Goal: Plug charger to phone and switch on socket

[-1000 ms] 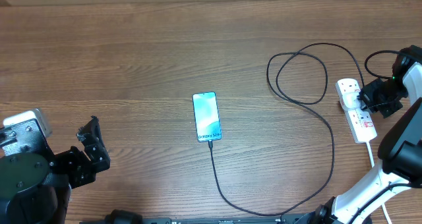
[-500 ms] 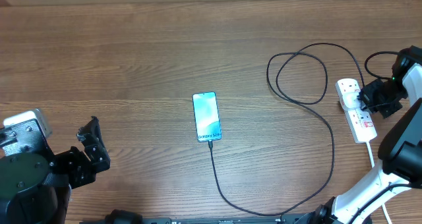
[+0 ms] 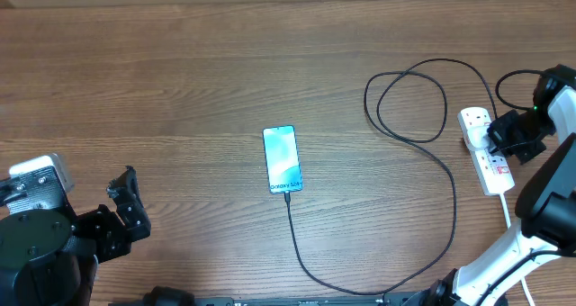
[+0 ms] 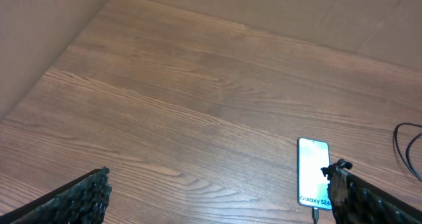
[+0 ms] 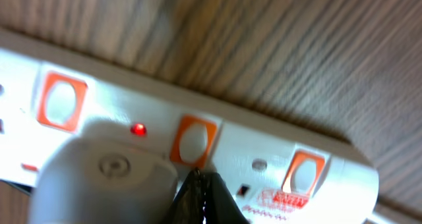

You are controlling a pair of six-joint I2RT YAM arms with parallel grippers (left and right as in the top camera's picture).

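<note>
The phone (image 3: 282, 158) lies screen-up at the table's middle, lit teal, and shows in the left wrist view (image 4: 313, 170). The charger's black cable (image 3: 450, 175) runs from the phone's lower end, loops at the right and reaches the socket (image 3: 486, 157), a white power strip at the right edge. In the right wrist view the socket (image 5: 264, 155) shows orange-rimmed switches and a lit red light (image 5: 138, 129) beside a white adapter (image 5: 99, 178). My right gripper (image 5: 199, 178) is shut, its tip at the middle switch (image 5: 193, 140). My left gripper (image 3: 126, 207) is open and empty at the lower left.
The strip's thick white cord (image 3: 506, 209) runs down toward the table's front right. A cardboard wall (image 4: 39, 33) borders the table's far left side. Bare wood lies between my left gripper and the phone.
My left arm has drawn slightly down and back toward the front edge. My right gripper stays at the socket. The phone and cable have not moved.
</note>
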